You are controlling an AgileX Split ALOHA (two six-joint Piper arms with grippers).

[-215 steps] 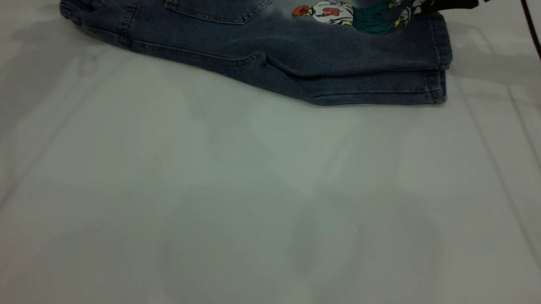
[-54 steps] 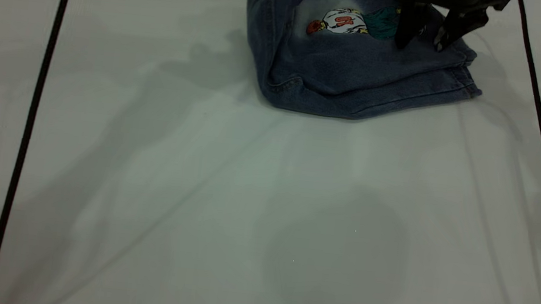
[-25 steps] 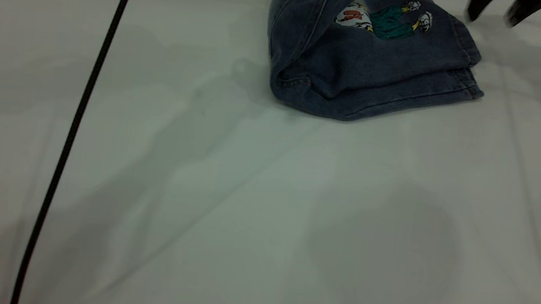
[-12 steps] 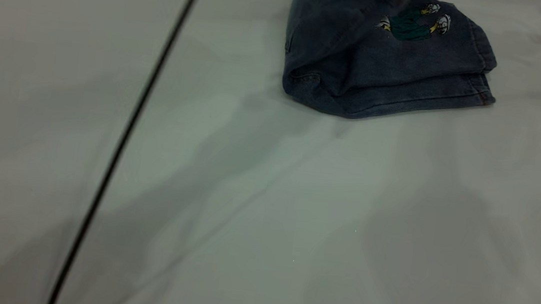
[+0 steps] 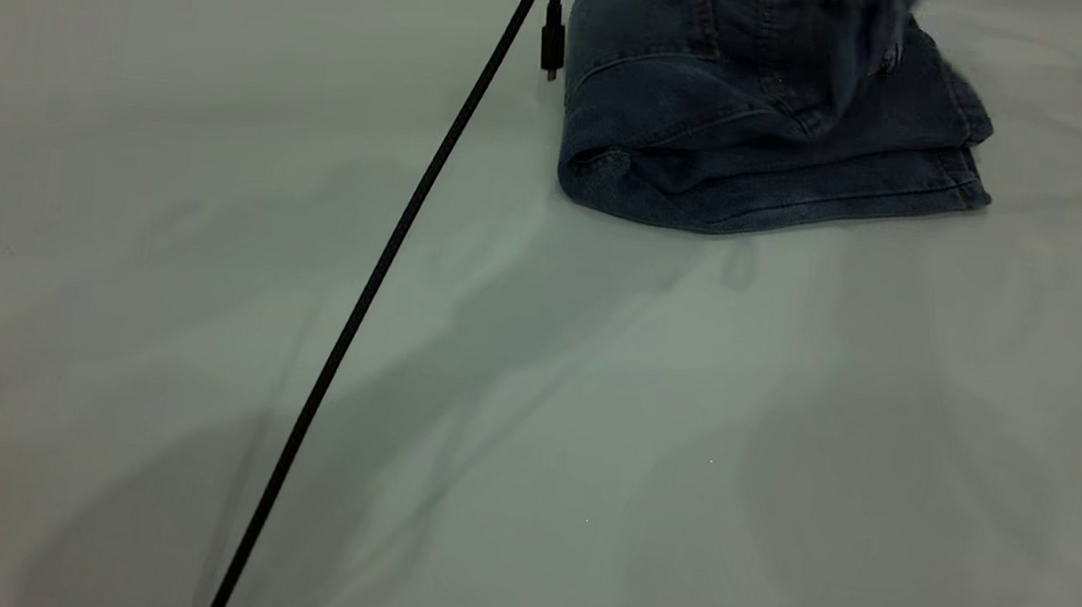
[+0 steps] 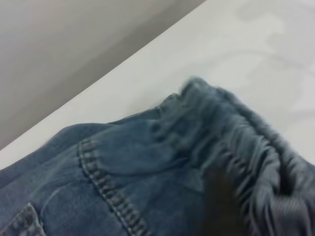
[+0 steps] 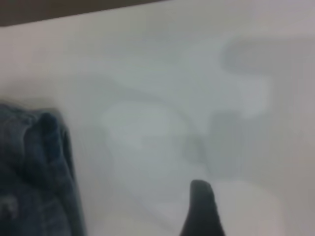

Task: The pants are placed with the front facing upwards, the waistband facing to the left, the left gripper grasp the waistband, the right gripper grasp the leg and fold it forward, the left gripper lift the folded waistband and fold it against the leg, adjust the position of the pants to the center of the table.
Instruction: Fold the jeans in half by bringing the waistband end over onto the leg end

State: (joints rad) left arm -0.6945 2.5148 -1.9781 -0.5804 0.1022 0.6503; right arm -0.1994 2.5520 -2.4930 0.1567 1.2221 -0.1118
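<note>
- Now the left gripper [image 6: 219, 201] seems clamped on the waistband [image 6: 256, 147]. In its wrist view a dark finger shows against the gathered denim, and the band sits close under the camera.
- From outside, that gripper is above the top edge of the picture. Only its black cable [image 5: 385, 257] shows, slanting from beside the pants down to the near edge.
- The pants [image 5: 767, 166] lie at the far side of the table [image 5: 220, 109], right of the middle. The waistband half is draped over the leg [image 5: 917, 172], whose hems are stacked at the right end.
- Half a second ago the cartoon print on the leg was showing. The folded-over top half now covers it, and the cable has swung further right.
- We judge that the second fold is nearly laid down. What remains is to let go.
- The right gripper [image 7: 199, 211] has left the outside view. Its wrist camera shows it over bare table with the pants off to one side, and we cannot tell whether it is wide or narrow.
- We can read no brand, label or writing, only the double stitching of the seams.
</note>
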